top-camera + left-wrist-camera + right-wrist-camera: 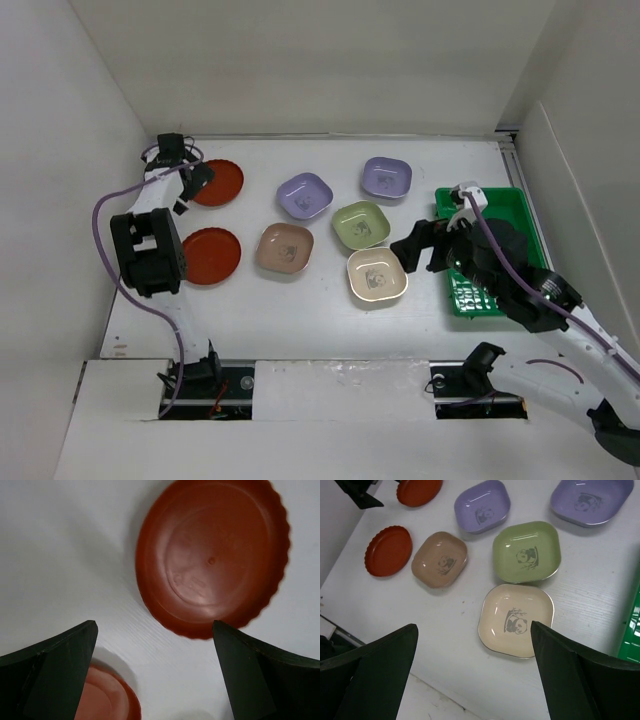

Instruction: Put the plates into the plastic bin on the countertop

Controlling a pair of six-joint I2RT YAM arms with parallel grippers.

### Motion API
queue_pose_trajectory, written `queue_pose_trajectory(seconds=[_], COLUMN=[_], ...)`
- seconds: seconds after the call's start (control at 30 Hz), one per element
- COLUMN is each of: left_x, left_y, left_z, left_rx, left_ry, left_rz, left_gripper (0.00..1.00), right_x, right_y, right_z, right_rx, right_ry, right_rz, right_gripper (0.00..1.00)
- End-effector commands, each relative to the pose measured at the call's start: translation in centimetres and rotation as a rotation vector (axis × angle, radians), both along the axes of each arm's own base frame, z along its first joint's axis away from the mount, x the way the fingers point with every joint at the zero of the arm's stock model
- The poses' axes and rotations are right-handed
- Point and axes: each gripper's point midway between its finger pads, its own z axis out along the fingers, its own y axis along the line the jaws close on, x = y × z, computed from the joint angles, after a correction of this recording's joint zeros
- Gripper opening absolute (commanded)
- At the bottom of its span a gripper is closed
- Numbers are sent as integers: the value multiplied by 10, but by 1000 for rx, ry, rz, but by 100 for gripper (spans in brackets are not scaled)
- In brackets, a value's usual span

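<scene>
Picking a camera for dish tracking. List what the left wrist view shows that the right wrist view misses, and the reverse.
Only the left wrist: close detail of one red-orange plate, including its centre dimple, framed by the open left gripper.
Only the right wrist: the cream dish, green dish, pinkish-tan dish, both lavender dishes, the green bin edge, and the open right gripper.
Both: that plate, the second red-orange plate and the white countertop.
</scene>
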Motion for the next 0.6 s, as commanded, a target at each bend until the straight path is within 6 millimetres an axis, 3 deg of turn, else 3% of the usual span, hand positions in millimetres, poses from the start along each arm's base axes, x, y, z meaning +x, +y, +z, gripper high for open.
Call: queue_pose_trajectory(seconds=[0.0,0.2,0.3,0.33,0.5,0.57], left_x=[12,12,16,17,24,25], left_y=[24,31,40,37,41,41], left_z=[-2,-25,-39,-54,-68,-69], left_rx=[13,28,35,19,-4,-5], left_ry=[9,83,100,133,156,162], left_rz=[58,87,105,96,96,96], left_gripper=[100,93,80,75,35,33], right_x=[-4,-8,-8,-9,-14,-15], right_y=[10,6,7,6,2,1], right_z=[23,16,12,17,22,20], right_rx=[89,94,95,103,117,125], right_ry=[-62,-55,-43,-51,-55,-50], right_rz=[50,48,45,45,42,40], right_gripper=[100,100,100,100,100,100])
